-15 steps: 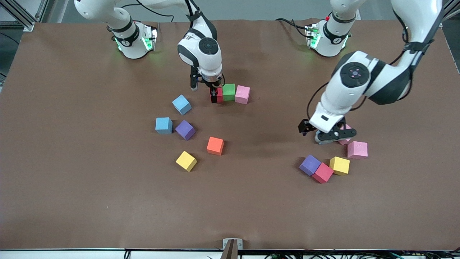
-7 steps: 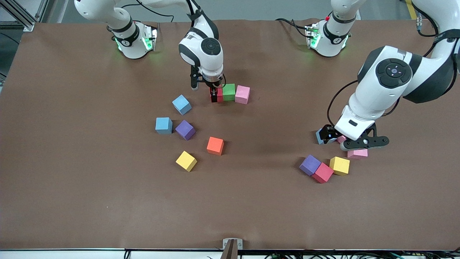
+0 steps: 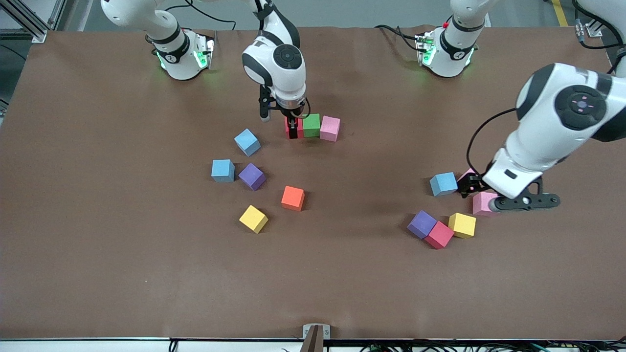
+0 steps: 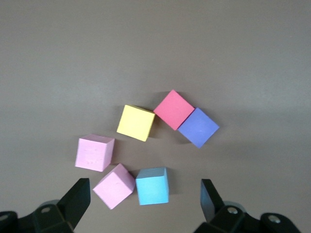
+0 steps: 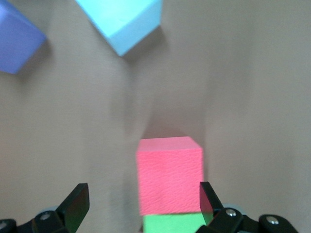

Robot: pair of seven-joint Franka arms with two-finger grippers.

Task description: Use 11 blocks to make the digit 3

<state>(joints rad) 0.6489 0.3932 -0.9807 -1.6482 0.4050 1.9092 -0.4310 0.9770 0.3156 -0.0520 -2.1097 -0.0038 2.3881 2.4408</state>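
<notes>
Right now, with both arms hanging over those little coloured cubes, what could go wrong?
1. The right gripper, jaws open, hangs right over the red block, which touches the green block; a careless move could knock that started row crooked.
2. The left gripper, jaws open, is over a tight cluster: the blue block and a pink block touch, so reaching for one could push the other.

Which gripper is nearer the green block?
Right. The right gripper is open over the red block beside the green block; the left gripper is open over the pink blocks at its own end.
</notes>
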